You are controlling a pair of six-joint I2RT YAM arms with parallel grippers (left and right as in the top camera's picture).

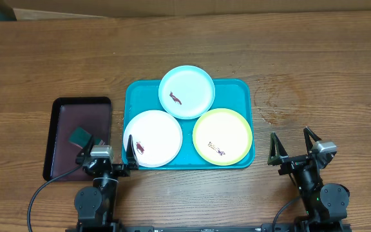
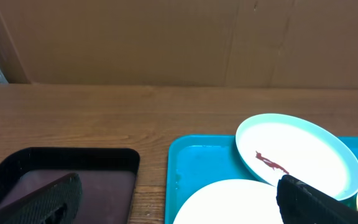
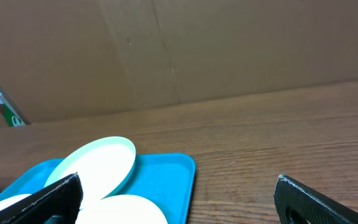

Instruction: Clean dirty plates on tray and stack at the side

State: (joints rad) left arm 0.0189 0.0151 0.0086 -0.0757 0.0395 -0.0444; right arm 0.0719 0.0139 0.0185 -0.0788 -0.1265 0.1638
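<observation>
The teal tray (image 1: 237, 90) lies mid-table and holds three plates. The pale blue plate (image 1: 187, 91) at the back rests on the tray's back rim and has a red-brown smear. The white plate (image 1: 153, 137) at front left has a smear near its left edge. The yellow-green plate (image 1: 222, 136) at front right has a small smear near its front. My left gripper (image 1: 109, 149) is open and empty at the tray's front left corner. My right gripper (image 1: 292, 145) is open and empty, right of the tray. The left wrist view shows the tray (image 2: 197, 165), the blue plate (image 2: 303, 152) and the white plate (image 2: 229, 202).
A dark maroon-black tray (image 1: 63, 109) lies left of the teal tray with a small green sponge (image 1: 80, 136) in it. Bare wooden table (image 1: 314, 84) spreads to the right and behind. A cardboard wall (image 2: 166, 37) stands at the back.
</observation>
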